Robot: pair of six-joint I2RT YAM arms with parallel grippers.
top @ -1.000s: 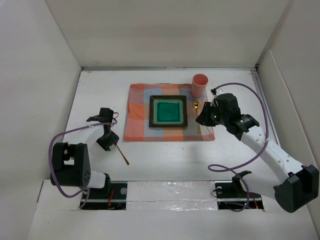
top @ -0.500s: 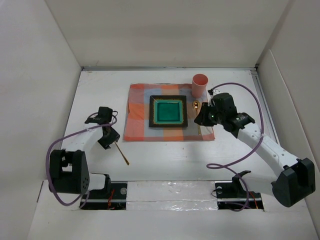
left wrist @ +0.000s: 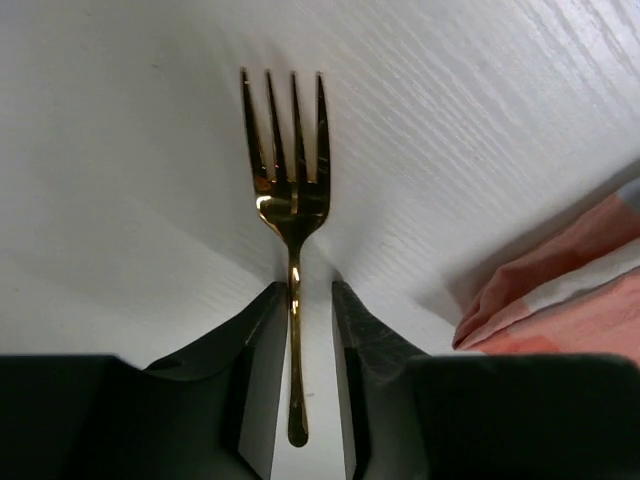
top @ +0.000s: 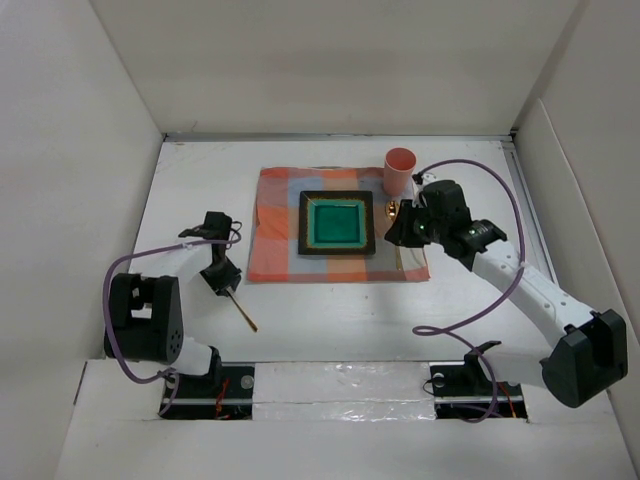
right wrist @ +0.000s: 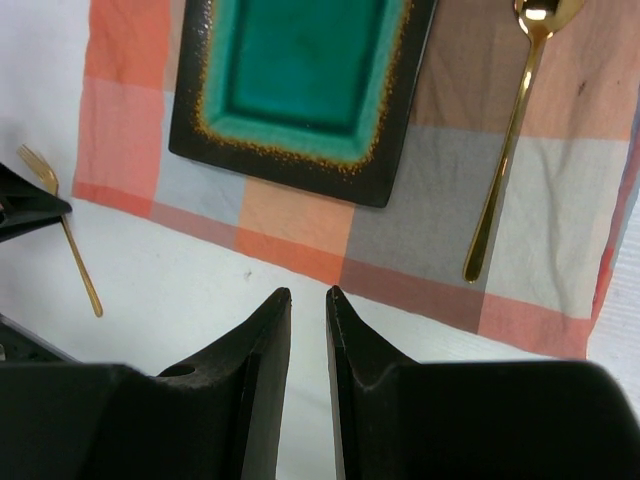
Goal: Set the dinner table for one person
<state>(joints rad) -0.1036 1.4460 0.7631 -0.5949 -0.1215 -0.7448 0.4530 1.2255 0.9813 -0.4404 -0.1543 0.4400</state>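
Observation:
On the white dinner table lies an orange-and-grey checked cloth with a black-rimmed teal square plate in its middle. A gold spoon rests on the cloth right of the plate; its bowl shows beside my right gripper. That gripper hovers over the cloth's near edge, its jaws narrowly apart and empty. A gold fork lies on the bare table left of the cloth. My left gripper sits over the fork, narrowly open astride its handle.
A pink cup stands at the cloth's far right corner, just behind the right gripper. The cloth's folded edge lies close to the right of the left gripper. White walls enclose the table on three sides.
My left gripper has shifted slightly right over the fork, which stayed put. My right gripper has edged a little farther back and left beside the spoon.

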